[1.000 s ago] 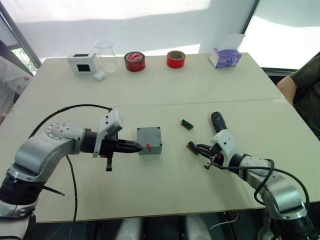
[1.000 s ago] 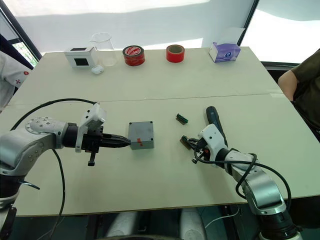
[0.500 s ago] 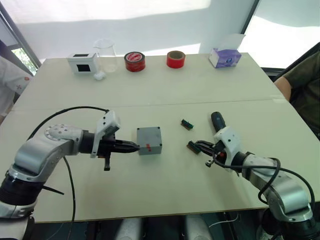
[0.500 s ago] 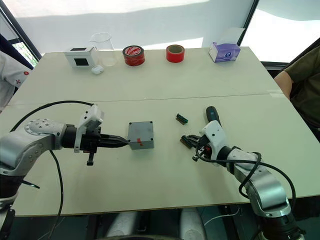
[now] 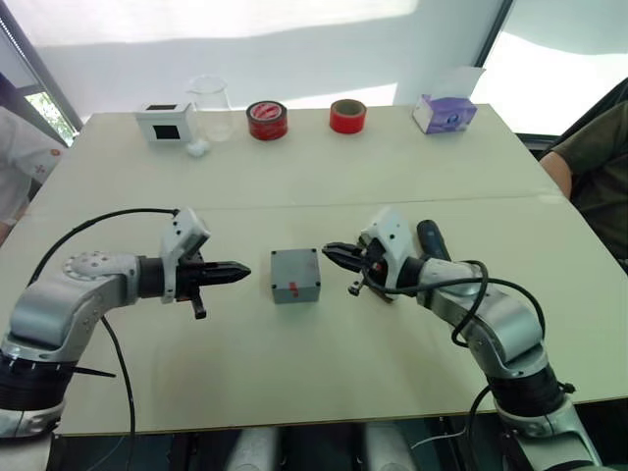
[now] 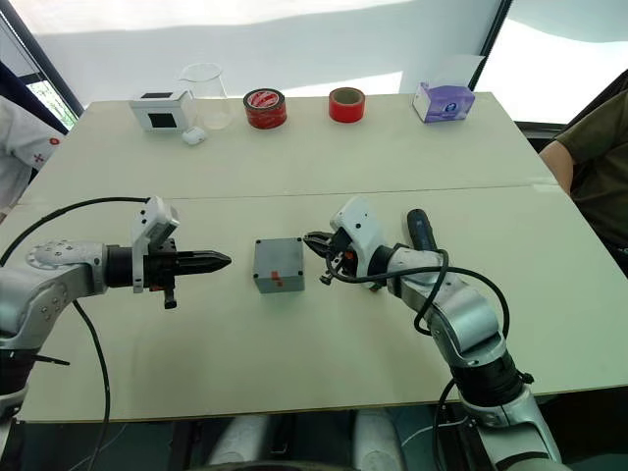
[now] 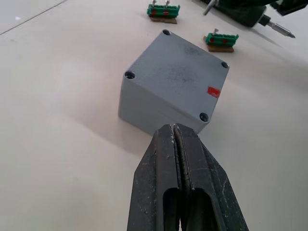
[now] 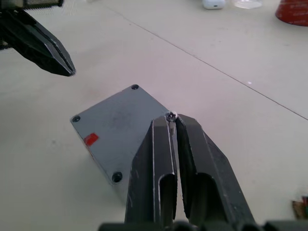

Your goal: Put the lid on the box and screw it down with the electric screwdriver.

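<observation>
My right claw (image 8: 169,126) is pinching a tiny slippery screw (image 8: 171,116) beside the rigid, light box (image 5: 294,275); left claw (image 5: 240,272), closed empty, is hovering nearby.

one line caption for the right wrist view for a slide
Right gripper pinching a small screw over a corner of the lidded grey box.
</observation>
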Robot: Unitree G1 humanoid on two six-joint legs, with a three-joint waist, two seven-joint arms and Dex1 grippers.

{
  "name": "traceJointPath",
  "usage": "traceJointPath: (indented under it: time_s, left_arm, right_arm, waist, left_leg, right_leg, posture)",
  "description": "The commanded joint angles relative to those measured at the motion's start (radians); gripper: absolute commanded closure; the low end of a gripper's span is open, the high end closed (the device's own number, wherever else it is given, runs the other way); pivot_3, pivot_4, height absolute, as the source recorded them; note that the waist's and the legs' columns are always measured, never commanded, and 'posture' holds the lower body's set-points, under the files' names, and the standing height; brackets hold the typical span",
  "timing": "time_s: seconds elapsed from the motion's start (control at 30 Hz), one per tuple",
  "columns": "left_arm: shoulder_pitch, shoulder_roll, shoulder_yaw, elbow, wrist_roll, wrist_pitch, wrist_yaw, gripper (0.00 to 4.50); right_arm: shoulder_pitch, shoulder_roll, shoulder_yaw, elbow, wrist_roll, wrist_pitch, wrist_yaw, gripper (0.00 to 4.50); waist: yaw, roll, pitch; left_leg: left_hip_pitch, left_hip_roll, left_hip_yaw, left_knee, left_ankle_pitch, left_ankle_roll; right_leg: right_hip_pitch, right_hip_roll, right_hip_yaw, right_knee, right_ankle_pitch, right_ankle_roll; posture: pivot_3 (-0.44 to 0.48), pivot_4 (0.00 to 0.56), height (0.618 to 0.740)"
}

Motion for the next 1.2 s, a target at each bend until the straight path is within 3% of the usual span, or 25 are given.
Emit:
traceJointPath:
  time_s: [0.03, 0.43, 1.2]
  left_arm:
    - [0.008, -0.015, 0.051, -0.056, -0.028, 0.003, 0.036, 4.5]
    - [0.015, -0.033, 0.04, -0.084, -0.044, 0.012, 0.076, 4.5]
    - [0.008, -0.046, 0.031, -0.09, -0.048, 0.015, 0.092, 4.5]
  right_arm:
    - [-0.039, 0.026, 0.023, 0.045, -0.024, -0.067, 0.023, 4.41]
    - [-0.087, 0.078, 0.068, 0.18, -0.092, -0.158, 0.049, 4.41]
    - [-0.081, 0.087, 0.069, 0.226, -0.142, -0.175, 0.082, 4.41]
  waist:
    - [-0.003, 0.0, 0.0]
    - [-0.005, 0.0, 0.0]
    - [-0.006, 0.0, 0.0]
  left_leg:
    - [0.0, 0.0, 0.0, 0.0, 0.0, 0.0]
    - [0.0, 0.001, 0.0, -0.001, 0.001, -0.001]
    - [0.0, 0.001, 0.0, -0.002, 0.001, -0.002]
  right_leg:
    - [0.0, 0.0, 0.0, 0.0, 0.0, 0.0]
    - [-0.002, 0.001, 0.0, 0.001, 0.0, 0.0]
    - [-0.002, 0.001, 0.0, 0.001, 0.0, 0.0]
  posture:
    - [0.0, 0.15, 0.74]
    - [0.0, 0.15, 0.74]
    - [0.0, 0.15, 0.74]
